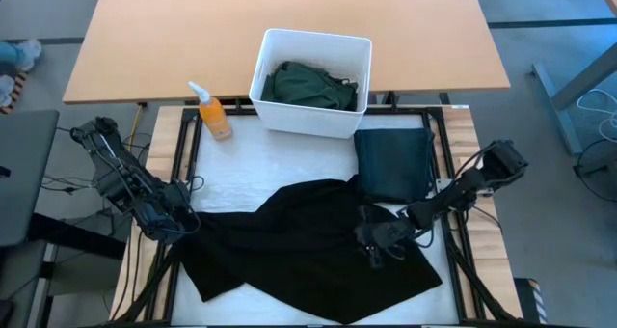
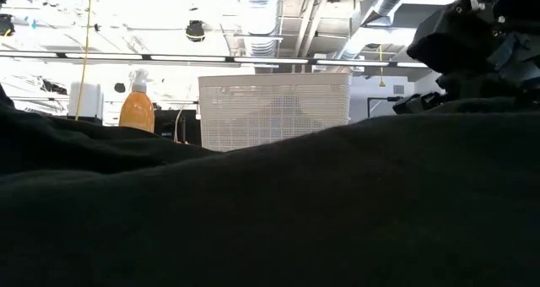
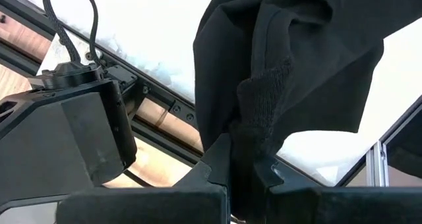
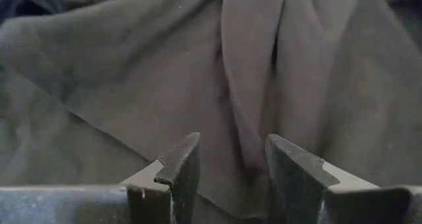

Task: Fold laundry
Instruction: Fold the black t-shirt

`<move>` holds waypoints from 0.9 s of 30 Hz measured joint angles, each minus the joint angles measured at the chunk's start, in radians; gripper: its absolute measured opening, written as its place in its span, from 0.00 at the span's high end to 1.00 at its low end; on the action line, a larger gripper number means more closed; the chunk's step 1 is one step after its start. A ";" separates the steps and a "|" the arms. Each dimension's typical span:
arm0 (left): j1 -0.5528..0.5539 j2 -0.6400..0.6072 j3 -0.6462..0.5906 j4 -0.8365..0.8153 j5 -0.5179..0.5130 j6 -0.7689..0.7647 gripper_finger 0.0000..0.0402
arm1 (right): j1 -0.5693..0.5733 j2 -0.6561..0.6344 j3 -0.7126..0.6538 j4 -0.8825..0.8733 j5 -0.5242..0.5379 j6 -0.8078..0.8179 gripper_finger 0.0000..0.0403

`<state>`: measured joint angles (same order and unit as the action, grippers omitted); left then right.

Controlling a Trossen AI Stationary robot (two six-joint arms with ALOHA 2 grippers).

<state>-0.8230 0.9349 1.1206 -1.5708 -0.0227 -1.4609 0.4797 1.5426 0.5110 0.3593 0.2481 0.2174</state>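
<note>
Black shirt (image 1: 308, 246) lies rumpled and spread across the front of the white worktop (image 1: 251, 169). A folded dark garment (image 1: 393, 162) sits flat behind it, just right of the bin (image 1: 310, 81); a green garment (image 1: 310, 85) is bunched inside the bin. Orange bottle (image 1: 214, 114) stands left of the bin.

Low view is mostly blocked by black cloth.

Left gripper (image 3: 242, 174): at the shirt's left edge, jaws pinched on a ribbed fold. Right gripper (image 4: 231, 161): on the shirt's right part, jaws narrowly open, straddling a cloth ridge.
</note>
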 joint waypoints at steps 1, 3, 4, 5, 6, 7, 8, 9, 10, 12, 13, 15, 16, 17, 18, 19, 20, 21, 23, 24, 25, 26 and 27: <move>0.000 0.000 0.000 0.001 0.000 0.000 1.00 | 0.000 -0.005 0.000 -0.002 0.009 -0.017 0.51; 0.000 0.000 0.000 0.005 0.000 0.000 1.00 | -0.001 -0.012 0.001 0.001 0.031 -0.041 0.51; 0.000 0.000 0.000 0.009 0.000 0.000 1.00 | -0.004 -0.012 0.004 0.003 0.044 -0.045 0.51; 0.000 0.000 0.000 0.015 0.000 0.000 1.00 | -0.006 -0.016 0.007 0.002 0.049 -0.049 0.51; 0.000 0.000 0.000 0.018 0.000 -0.002 1.00 | -0.007 -0.018 0.007 0.001 0.047 -0.051 0.51; 0.000 0.000 0.000 0.018 0.000 -0.005 1.00 | -0.012 -0.018 0.010 0.000 0.043 -0.051 0.51; 0.000 0.000 0.000 0.019 0.000 -0.012 1.00 | -0.012 -0.018 0.014 0.001 0.037 -0.049 0.51; 0.000 0.000 0.000 0.020 0.000 -0.019 1.00 | -0.012 -0.017 0.014 -0.004 0.030 -0.040 0.51; 0.000 0.000 0.000 0.019 0.000 -0.024 1.00 | -0.012 -0.017 0.014 -0.018 0.019 -0.032 0.51; 0.000 0.000 0.000 0.020 0.000 -0.026 1.00 | -0.011 -0.015 0.014 -0.035 0.011 -0.012 0.51; 0.000 0.000 0.000 0.020 0.000 -0.025 1.00 | -0.010 -0.012 0.014 -0.046 0.009 -0.004 0.51; 0.000 0.000 0.000 0.020 -0.003 -0.018 1.00 | -0.008 0.004 0.013 -0.050 0.009 0.002 0.51; 0.000 0.000 0.000 0.020 -0.008 -0.015 1.00 | -0.008 0.018 0.013 -0.044 0.009 0.002 0.51; 0.000 0.000 0.000 0.020 -0.012 -0.012 1.00 | -0.008 0.034 0.013 -0.037 0.010 0.002 0.51; 0.000 0.000 0.000 0.020 -0.017 -0.007 1.00 | -0.008 0.051 0.013 -0.030 0.010 0.002 0.52; 0.000 0.000 0.000 0.020 -0.020 -0.003 1.00 | -0.008 0.066 0.013 -0.023 0.010 0.002 0.53; 0.000 0.000 0.000 0.020 -0.026 -0.002 1.00 | -0.008 0.078 0.013 -0.014 0.011 0.002 0.54; 0.000 0.000 0.000 0.020 -0.034 -0.002 1.00 | -0.008 0.085 0.014 -0.006 0.011 -0.005 0.57; 0.000 0.000 0.000 0.019 -0.040 -0.002 1.00 | -0.008 0.096 0.015 0.001 0.012 -0.005 0.64; 0.000 0.000 0.000 0.018 -0.043 -0.002 1.00 | -0.008 0.097 0.015 0.000 0.012 -0.006 0.68; 0.000 0.000 0.000 0.018 -0.045 -0.002 1.00 | -0.008 0.096 0.015 -0.001 0.011 -0.006 0.74; 0.000 0.000 0.000 0.018 -0.047 -0.002 0.99 | -0.010 0.092 0.015 -0.004 0.011 -0.007 0.79; 0.000 0.001 0.000 0.018 -0.052 -0.001 0.98 | -0.011 0.084 0.015 -0.009 0.011 -0.013 0.85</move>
<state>-0.8230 0.9356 1.1206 -1.5532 -0.0748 -1.4617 0.4691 1.6264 0.5262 0.3504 0.2591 0.2042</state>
